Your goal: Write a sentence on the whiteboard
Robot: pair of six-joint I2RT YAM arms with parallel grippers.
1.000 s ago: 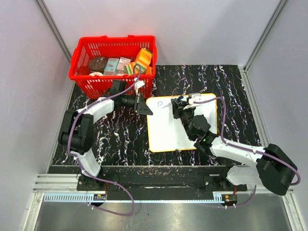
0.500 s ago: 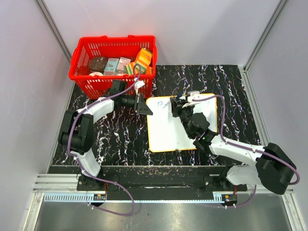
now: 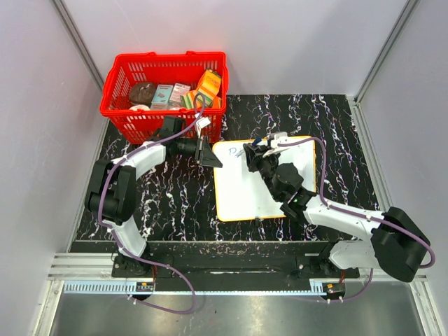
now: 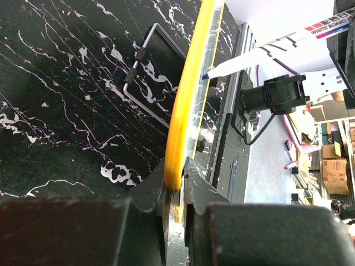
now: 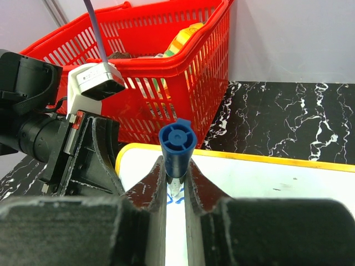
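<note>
The whiteboard (image 3: 245, 192) is clamped at its yellow rim by the left gripper (image 4: 175, 172). A blue-capped marker (image 5: 177, 145) is pinched by the right gripper (image 5: 176, 169), tip beside a blue letter (image 3: 234, 151).

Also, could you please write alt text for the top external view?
The right gripper holds a marker over the whiteboard's far left corner, beside a little blue writing. The left gripper clamps the board's left edge; a red basket stands behind.

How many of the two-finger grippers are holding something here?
2. The left gripper clamps the far left corner of the yellow-rimmed white whiteboard; the right gripper holds a blue-ended white marker near its far edge.
</note>
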